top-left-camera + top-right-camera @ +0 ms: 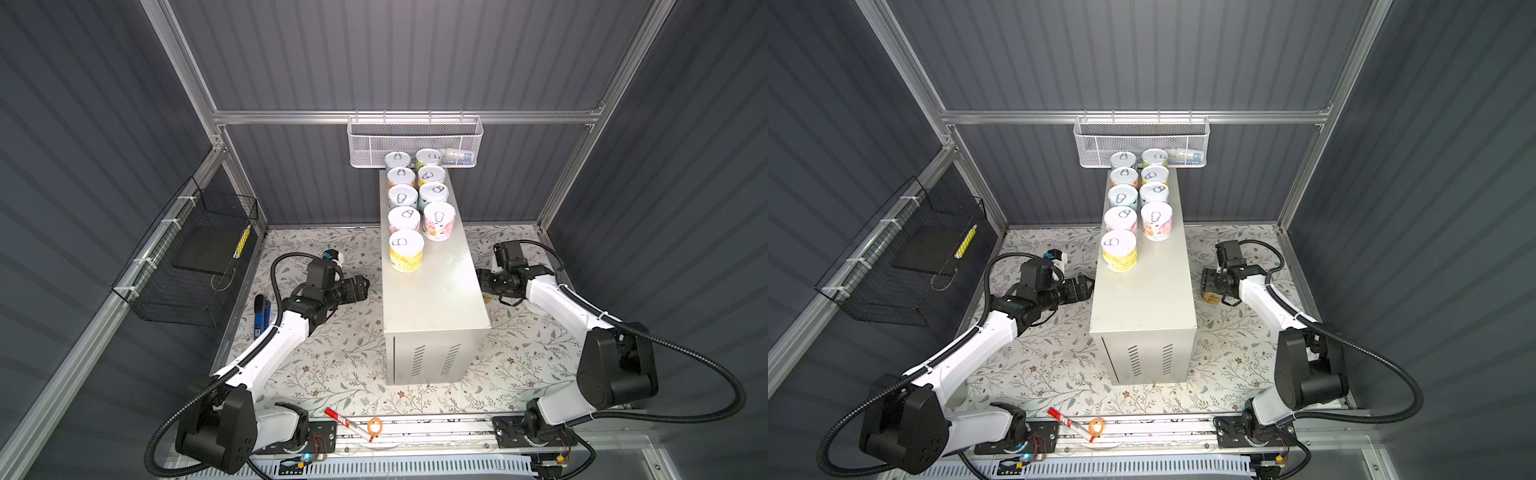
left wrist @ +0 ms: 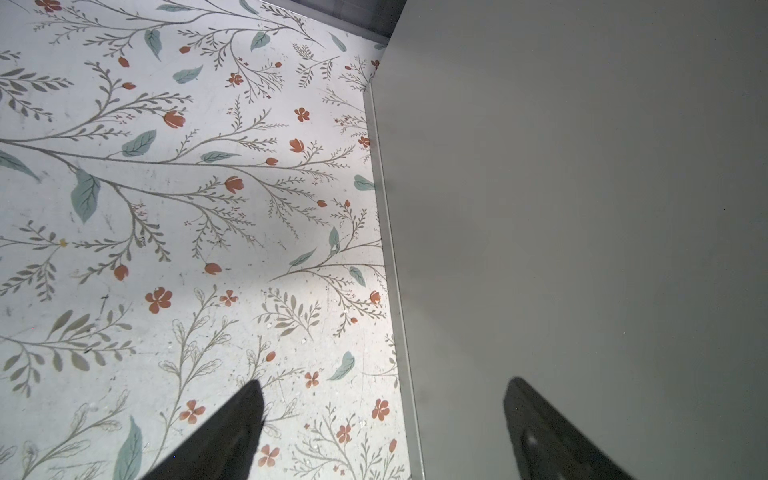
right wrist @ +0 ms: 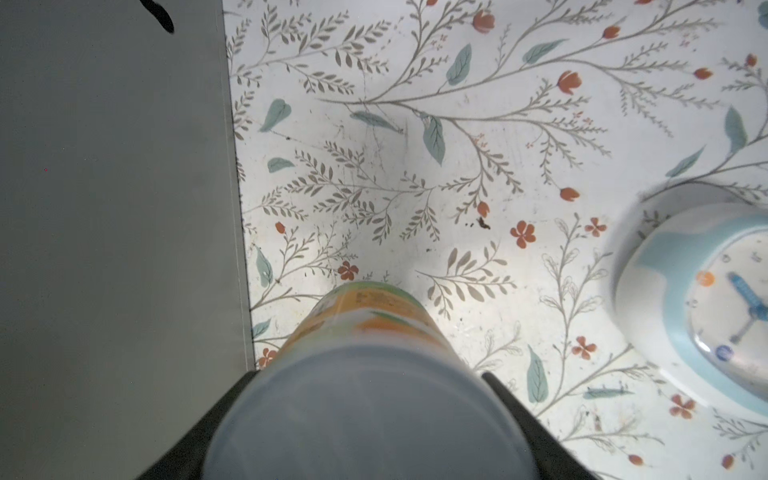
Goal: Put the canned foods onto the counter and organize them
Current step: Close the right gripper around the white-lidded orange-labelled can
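Orange-labelled tin point(image 3: 370, 316) pinched low beside the counter point(image 1: 436, 299), the only one seen off it
right gripper point(image 3: 368, 376) clamps the tin's sides with the tin upright, likely so it can be set down flat; whether it has left the floral surface point(image 3: 415, 166) I cannot tell; the standing tins point(image 1: 403, 195) fill the counter's far half in two files, and the gap beside the yellow tin point(image 1: 406, 250), in front of the pink tin point(image 1: 439, 221), looks the fitting slot; the counter's wall rises just beside the held tin and a clock point(image 3: 706, 299) lies near on its other side, so a straight lift seems wise; left gripper point(image 2: 386, 384) hangs spread and empty by the opposite wall
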Action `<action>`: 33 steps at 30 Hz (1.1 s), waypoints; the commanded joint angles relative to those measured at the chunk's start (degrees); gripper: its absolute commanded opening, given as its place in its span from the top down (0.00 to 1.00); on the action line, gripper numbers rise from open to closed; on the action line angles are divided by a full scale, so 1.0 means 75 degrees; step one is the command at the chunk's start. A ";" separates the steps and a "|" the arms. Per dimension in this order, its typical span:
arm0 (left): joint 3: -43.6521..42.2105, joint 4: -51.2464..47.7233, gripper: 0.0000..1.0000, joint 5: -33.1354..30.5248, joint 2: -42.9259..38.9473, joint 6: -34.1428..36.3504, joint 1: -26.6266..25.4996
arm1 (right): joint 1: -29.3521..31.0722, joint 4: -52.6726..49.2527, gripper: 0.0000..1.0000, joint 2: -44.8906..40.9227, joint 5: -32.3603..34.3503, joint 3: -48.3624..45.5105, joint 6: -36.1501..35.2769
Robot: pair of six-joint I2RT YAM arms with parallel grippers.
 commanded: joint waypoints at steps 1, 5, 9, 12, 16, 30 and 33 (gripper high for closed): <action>-0.0075 0.0202 0.09 0.0101 0.0157 0.0124 0.0036 | 0.0033 0.0266 1.00 0.0089 0.0412 -0.0025 -0.0187; -0.0053 0.0338 0.09 0.0295 0.0313 0.0083 0.0028 | 0.0043 0.0411 1.00 0.0450 0.0487 0.0019 -0.0240; -0.0095 0.0334 0.09 0.0230 0.0206 0.0084 0.0028 | 0.0065 0.0589 1.00 0.0635 0.0514 -0.0023 -0.0176; -0.0114 0.0309 0.09 0.0193 0.0167 0.0072 0.0032 | 0.0068 0.0607 1.00 0.0810 0.0604 0.0030 -0.0229; -0.0174 0.0296 0.09 0.0172 0.0132 0.0062 0.0029 | 0.0079 0.0589 1.00 0.1073 0.0660 0.0082 -0.0247; -0.0125 0.0159 0.09 0.0058 -0.0001 0.0109 0.0026 | 0.0171 0.0456 1.00 0.0821 0.0622 0.0097 -0.0246; -0.0075 0.0029 0.09 0.0029 -0.0036 0.0169 0.0031 | 0.0162 0.0029 1.00 0.0357 0.0184 0.0293 -0.0247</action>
